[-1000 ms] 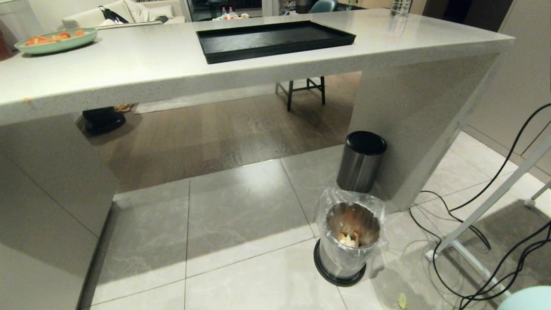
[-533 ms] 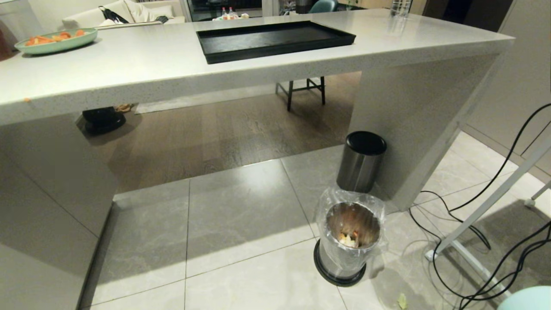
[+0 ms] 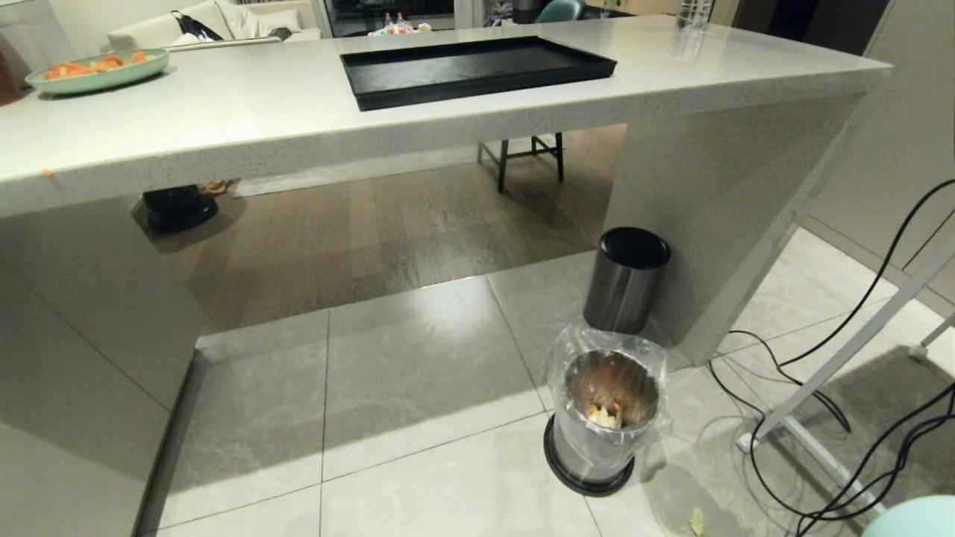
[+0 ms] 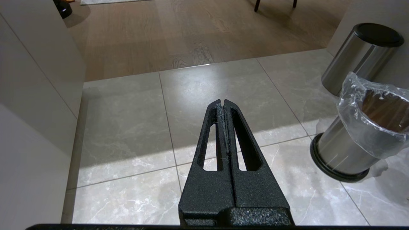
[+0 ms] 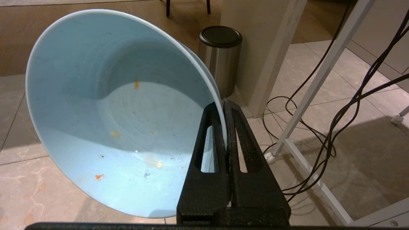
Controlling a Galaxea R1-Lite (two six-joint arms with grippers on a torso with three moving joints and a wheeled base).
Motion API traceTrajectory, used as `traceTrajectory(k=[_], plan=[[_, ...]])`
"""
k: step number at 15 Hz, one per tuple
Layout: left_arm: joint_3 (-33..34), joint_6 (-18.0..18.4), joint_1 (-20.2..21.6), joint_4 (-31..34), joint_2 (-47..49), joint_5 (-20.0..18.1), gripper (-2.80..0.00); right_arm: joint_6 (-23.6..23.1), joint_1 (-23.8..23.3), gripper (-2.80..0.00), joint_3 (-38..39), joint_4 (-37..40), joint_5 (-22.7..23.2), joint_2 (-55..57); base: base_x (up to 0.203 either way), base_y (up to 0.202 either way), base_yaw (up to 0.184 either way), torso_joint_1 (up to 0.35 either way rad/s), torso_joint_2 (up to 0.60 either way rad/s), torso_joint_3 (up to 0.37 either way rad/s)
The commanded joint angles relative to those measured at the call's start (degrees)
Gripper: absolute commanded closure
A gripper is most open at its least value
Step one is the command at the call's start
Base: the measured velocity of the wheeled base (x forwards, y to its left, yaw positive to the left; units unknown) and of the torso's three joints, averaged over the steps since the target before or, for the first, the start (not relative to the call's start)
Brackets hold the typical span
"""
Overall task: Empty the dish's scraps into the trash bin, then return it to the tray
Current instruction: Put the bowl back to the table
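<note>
1. Right gripper [image 5: 224, 105] was clamped on the rim of the dish [image 5: 111, 111], one finger inside the wall and one outside. The light-blue bowl hung low over the tiled floor [image 3: 418, 373], its mouth turned toward the wrist camera.
2. Inside the dish, only a few orange and yellowish specks clung to the wall and bottom; nothing larger.
3. In the head view, just a pale-blue edge of the dish [image 3: 914, 518] showed at the lower right corner, well off the counter.
4. Trash bin [image 3: 606, 418] stood on the floor near the counter's end panel, clear bag folded over its rim, black ring at the base. Scraps [image 3: 604, 415] lay at its bottom: pale bits with a touch of orange.
5. Black-lidded steel cylinder [image 3: 627, 280] stood just behind the bin, against the panel.
6. Tray [image 3: 477, 68] sat on the white counter [image 3: 224, 112] with nothing on it.
7. Green plate [image 3: 97, 71] with orange pieces sat at the counter's far left, well apart from the tray.
8. Left gripper [image 4: 222, 103] was shut tight, fingers pressed together, holding nothing, above bare tiles with the bin off to one side.
9. Black cables [image 3: 858, 418] and a white stand leg [image 3: 843, 358] lay to the right of the bin.
</note>
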Motion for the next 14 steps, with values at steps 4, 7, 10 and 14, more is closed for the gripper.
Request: traceTrajectory(k=[4, 7, 10, 14], plan=[[0.0, 0.0, 0.0, 0.0, 0.1, 0.0, 0.0, -0.1, 0.0, 0.0, 0.0, 0.0, 0.0, 0.0, 0.0, 0.0, 0.0, 0.0, 0.0, 0.0], [0.0, 0.0, 0.0, 0.0, 0.1, 0.0, 0.0, -0.1, 0.0, 0.0, 0.0, 0.0, 0.0, 0.0, 0.0, 0.0, 0.0, 0.0, 0.0, 0.0], [0.0, 0.0, 0.0, 0.0, 0.1, 0.0, 0.0, -0.1, 0.0, 0.0, 0.0, 0.0, 0.0, 0.0, -0.001, 0.022, 0.001, 0.0, 0.0, 0.001], [0.0, 0.0, 0.0, 0.0, 0.1, 0.0, 0.0, -0.1, 0.0, 0.0, 0.0, 0.0, 0.0, 0.0, 0.0, 0.174, 0.0, 0.0, 0.0, 0.003]])
